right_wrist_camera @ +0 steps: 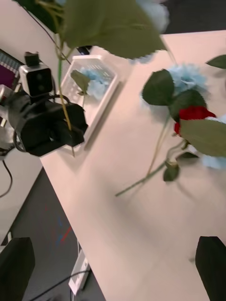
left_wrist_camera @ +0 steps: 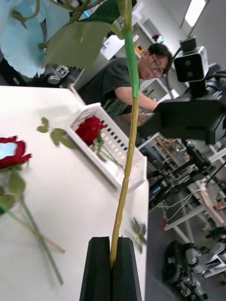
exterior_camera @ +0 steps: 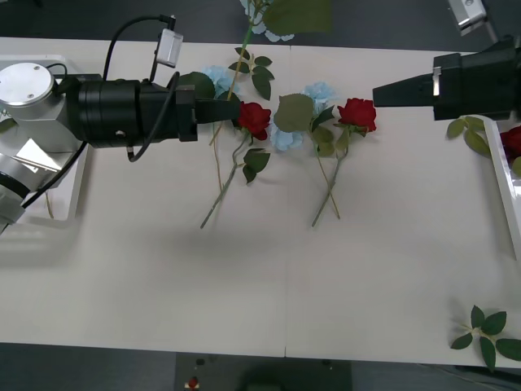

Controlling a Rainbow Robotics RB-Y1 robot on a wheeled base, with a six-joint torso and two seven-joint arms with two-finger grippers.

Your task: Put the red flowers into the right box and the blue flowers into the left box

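Clamped a blue flower stem in the left gripper fingers, right gripper fingers apart, two red roses left on the surface.

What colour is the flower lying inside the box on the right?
Deep red: a rose lies in the right box, clearest in the left wrist view.

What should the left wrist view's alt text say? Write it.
The left gripper is shut on a blue flower by its thin stem, holding it above the table. Beyond, a red flower lies in the right box.
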